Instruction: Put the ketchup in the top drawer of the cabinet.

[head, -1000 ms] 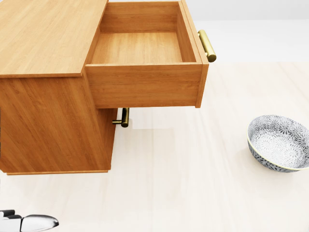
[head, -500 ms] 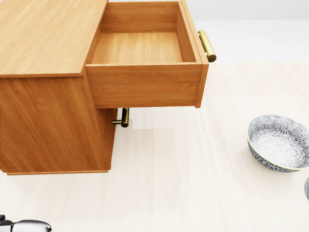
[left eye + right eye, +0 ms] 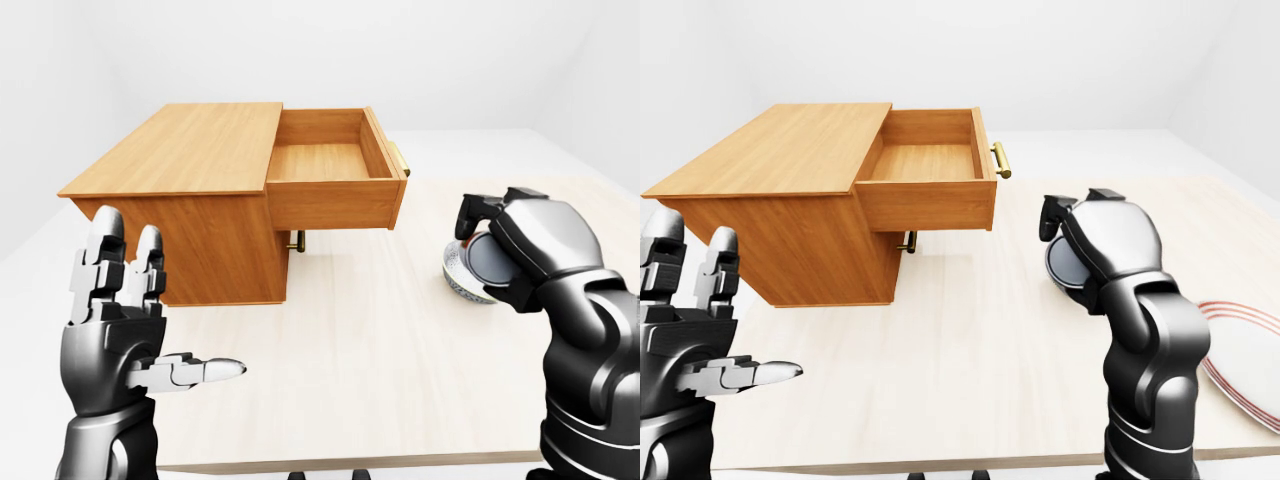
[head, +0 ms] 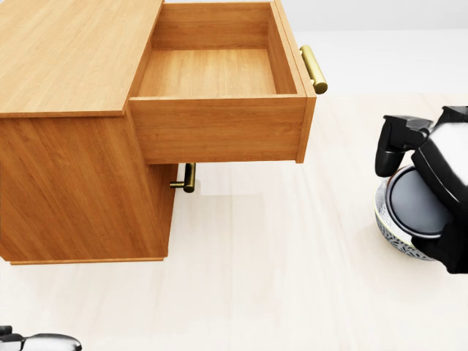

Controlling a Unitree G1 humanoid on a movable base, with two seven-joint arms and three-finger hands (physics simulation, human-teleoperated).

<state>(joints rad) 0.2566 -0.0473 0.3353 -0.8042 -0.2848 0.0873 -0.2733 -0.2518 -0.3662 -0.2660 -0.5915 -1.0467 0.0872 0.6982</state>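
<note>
Notably, ketchup: it shows as the dark round bottle end under the right hand, over the bowl.
Top drawer [image 4: 212, 73]: pulled fully out of the cabinet [image 4: 73, 110], its wooden bottom bare, its brass handle [image 4: 314, 69] at the right end in the head view.
Lower handle [image 4: 187, 178]: a second brass bar under the open drawer, against the cabinet's side.
Right hand [image 3: 505, 245]: raised over the patterned bowl [image 3: 460, 280], back of the hand toward the cameras, fingers bent downward and closed on the ketchup.
Left hand [image 3: 125, 320]: held up at the lower left of the left-eye view, well apart from the cabinet, two fingers upright and the thumb stretched sideways, spread and holding nothing.
Table [image 3: 380, 380]: pale wood, carrying cabinet and bowl.
Change from earlier: half a second ago the head view showed the bowl uncovered with only a sliver of the right hand at the right edge; now that hand covers most of the bowl. Cabinet and drawer sit as before.
Only in the right-eye view: a white plate with red rings [image 3: 1250, 350] at the right edge, beside the right forearm.
Only in the eye views: both arms whole; the head view shows just a fingertip of the left hand at its bottom left corner.
</note>
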